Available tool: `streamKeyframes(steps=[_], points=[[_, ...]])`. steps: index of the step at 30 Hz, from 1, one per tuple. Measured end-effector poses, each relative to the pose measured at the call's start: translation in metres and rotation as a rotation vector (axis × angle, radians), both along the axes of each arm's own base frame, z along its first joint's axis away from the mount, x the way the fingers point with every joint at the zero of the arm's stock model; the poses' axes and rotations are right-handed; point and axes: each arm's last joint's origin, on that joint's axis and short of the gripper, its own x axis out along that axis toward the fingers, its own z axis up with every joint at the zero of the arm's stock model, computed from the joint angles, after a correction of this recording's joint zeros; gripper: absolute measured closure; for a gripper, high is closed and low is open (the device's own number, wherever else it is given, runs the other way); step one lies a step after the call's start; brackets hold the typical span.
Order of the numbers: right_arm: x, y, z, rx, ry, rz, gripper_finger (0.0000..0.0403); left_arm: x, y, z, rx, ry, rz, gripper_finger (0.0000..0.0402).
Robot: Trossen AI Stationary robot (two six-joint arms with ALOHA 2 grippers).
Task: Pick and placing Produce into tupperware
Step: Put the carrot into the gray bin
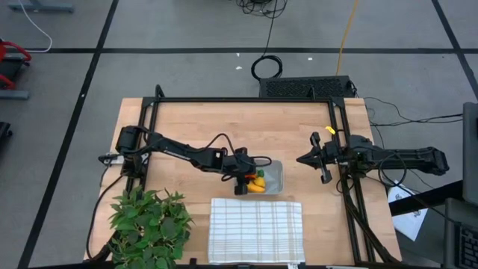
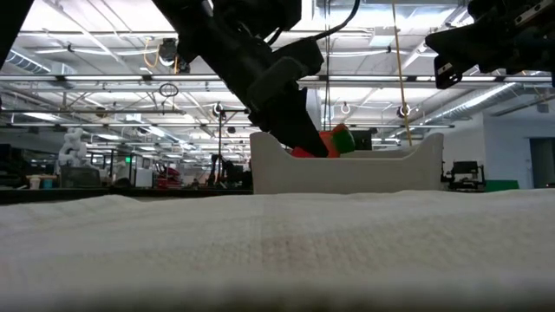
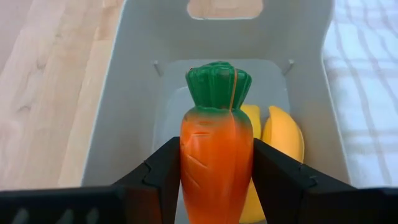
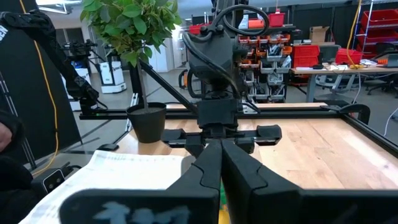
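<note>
- The left gripper (image 3: pixel 214 171) holds the carrot (image 3: pixel 217 163) by its orange body, one dark finger pressed to each flank, green top pointing ahead of the fingers.
- It hangs over the tupperware (image 3: pixel 130 74), with two yellow pieces lying on the floor just beyond and beside the carrot: the banana (image 3: pixel 285 132) and a smaller yellow piece (image 3: pixel 250 118).
- To do this step well, I judge the carrot should go lower before the fingers part, so it settles instead of bouncing off the yellow pieces; the bare floor on the side away from the banana looks the safer spot.
- The container is light, so the fingers should clear its walls when lifting out.
- Pose: in the high view the left arm reaches across the table from its base, wrist bent down into the container; the low view shows the gripper slanting down behind the near wall.
- The right gripper (image 1: pixel 305 159) waits well off to the side, above the table, fingers pressed together and empty.
</note>
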Motion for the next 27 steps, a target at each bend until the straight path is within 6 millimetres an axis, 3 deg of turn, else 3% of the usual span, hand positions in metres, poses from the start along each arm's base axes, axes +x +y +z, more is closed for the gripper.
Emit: streamKeyframes(steps=[7,27], points=[[0.0,0.0,0.0,0.0,0.0,0.0,0.0403,0.0005,0.0012,0.0006,-0.042,-0.01,0.074,0.0236],[0.0,0.0,0.0001,0.0,-0.001,0.0,0.0403,-0.0015,-0.0011,-0.0003,0.018,0.019,0.045,0.0236]])
